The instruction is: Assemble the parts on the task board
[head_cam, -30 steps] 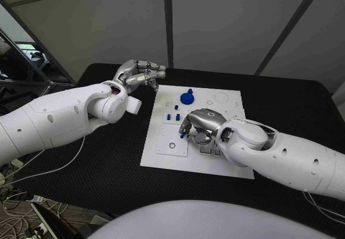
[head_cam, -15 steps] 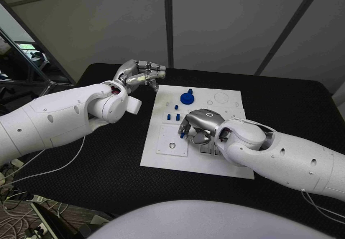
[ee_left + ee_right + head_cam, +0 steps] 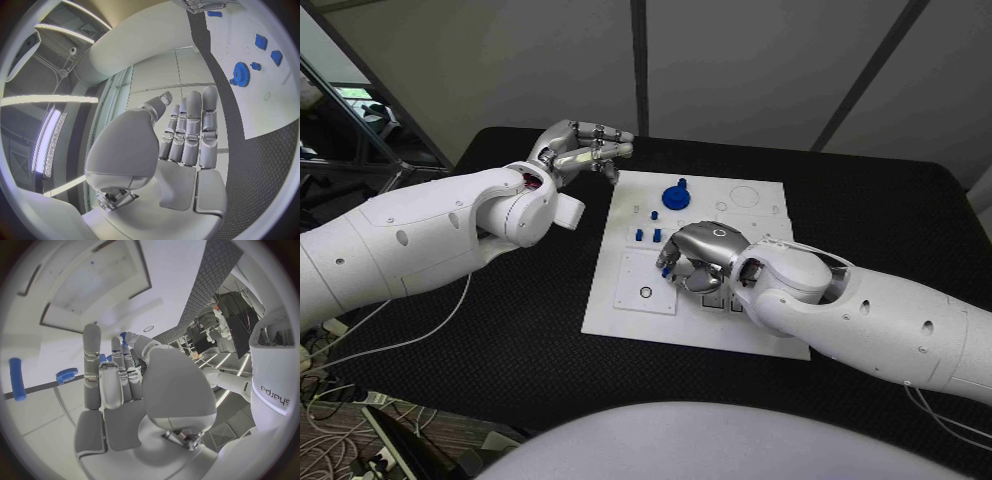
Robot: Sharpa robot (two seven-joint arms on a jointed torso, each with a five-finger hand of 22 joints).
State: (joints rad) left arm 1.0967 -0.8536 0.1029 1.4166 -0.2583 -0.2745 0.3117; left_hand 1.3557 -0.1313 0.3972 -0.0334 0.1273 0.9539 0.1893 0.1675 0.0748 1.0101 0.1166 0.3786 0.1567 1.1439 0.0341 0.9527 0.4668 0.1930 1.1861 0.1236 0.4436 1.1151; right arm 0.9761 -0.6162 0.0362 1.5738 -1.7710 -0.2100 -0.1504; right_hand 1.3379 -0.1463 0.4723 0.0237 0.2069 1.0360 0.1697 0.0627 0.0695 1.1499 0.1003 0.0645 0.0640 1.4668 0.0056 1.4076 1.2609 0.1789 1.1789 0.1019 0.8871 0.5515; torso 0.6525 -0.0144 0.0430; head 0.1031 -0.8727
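Observation:
The white task board (image 3: 629, 312) lies in the middle of the black table. A blue gear (image 3: 676, 195) stands at its far end, with small blue pegs (image 3: 646, 234) just nearer. My right hand (image 3: 702, 252) hovers low over the board's middle, fingers curled down, pinching a small blue part (image 3: 668, 264) whose tip shows between thumb and finger (image 3: 123, 336). Past that hand, a blue peg (image 3: 17, 379) and the gear (image 3: 65, 374) sit on the board. My left hand (image 3: 583, 148) is raised off the board's far left corner, fingers straight and holding nothing (image 3: 187, 130). The left wrist view also catches the gear (image 3: 242, 74).
A square inset with a ring hole (image 3: 646, 292) sits at the board's near left. Grey slots (image 3: 720, 301) lie beside my right wrist. Black table (image 3: 516, 330) surrounds the board. A white cable (image 3: 401, 340) trails at the table's left edge.
My right hand has shifted slightly nearer over the board's middle, still holding the blue part. The left hand has not moved.

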